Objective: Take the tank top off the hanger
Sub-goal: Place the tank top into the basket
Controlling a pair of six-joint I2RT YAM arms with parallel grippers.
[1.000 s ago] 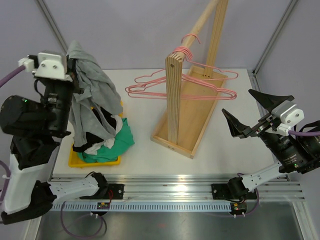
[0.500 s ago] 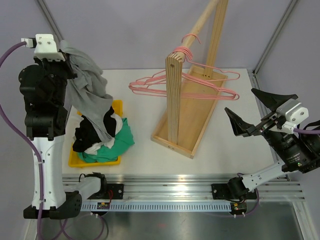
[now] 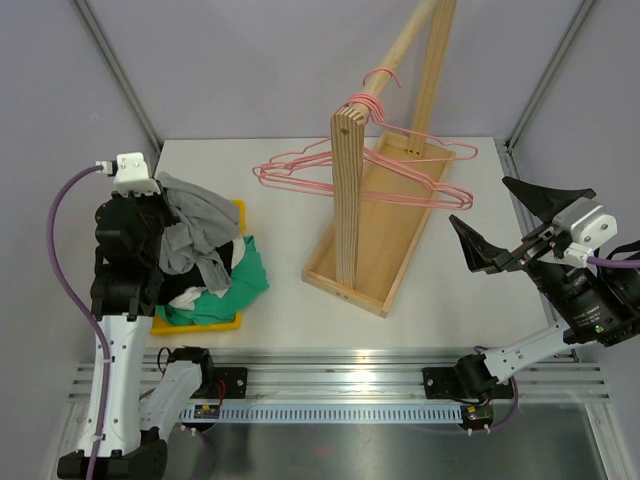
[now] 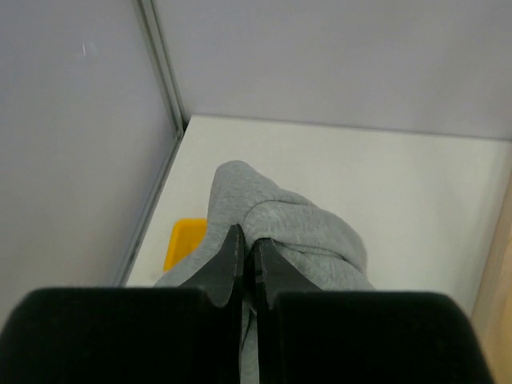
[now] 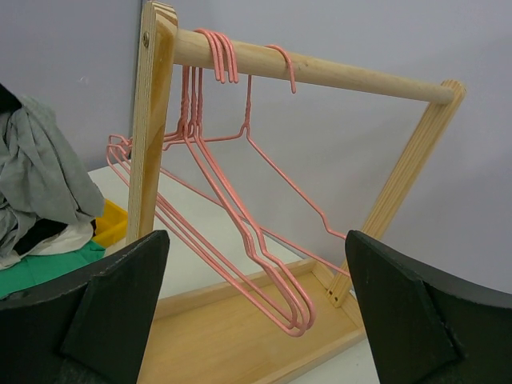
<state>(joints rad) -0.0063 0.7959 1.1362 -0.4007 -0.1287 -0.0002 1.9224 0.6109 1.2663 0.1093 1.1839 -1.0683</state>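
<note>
Left gripper [image 4: 246, 246] has dropped but is still well above the bin, your jaws pinched on grey tank top [image 3: 195, 225], now draped over clothes pile [image 3: 248, 278] in yellow bin [image 3: 200, 322], off pink hangers [image 3: 395, 172]. Deposit step, likely. Next: part jaws, lift clear. Right gripper [image 3: 477, 200] spread, idle.

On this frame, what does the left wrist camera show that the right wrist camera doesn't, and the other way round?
Left wrist only: the left gripper shut on a fold of the grey tank top. Right wrist only: the open right gripper, the wooden rack with bare pink hangers on its rail, and green cloth. Both: the tank top and the yellow bin, on the white table.
</note>
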